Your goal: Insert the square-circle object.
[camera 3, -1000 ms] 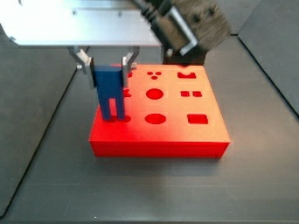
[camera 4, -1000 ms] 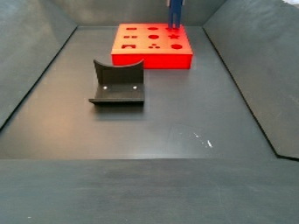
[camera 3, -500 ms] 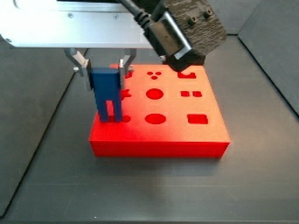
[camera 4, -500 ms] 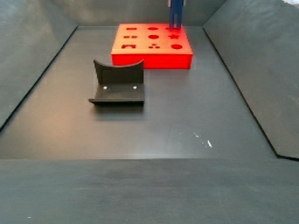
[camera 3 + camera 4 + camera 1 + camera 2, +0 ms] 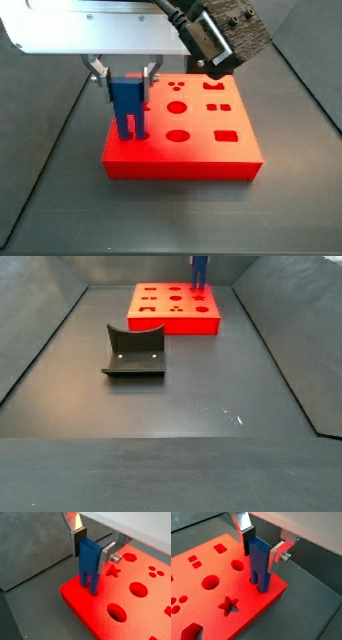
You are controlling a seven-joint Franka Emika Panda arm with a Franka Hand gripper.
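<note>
Two silver fingers of the gripper clamp the upper part of the square-circle object, which stands upright over the left end of the red block in a side view, its two legs reaching down to the block's top face near the edge. Both wrist views show the blue piece gripped between the dark pads, legs meeting the red surface. Further along the dark floor, well apart from the block, sits the dark grey curved holder
</note>
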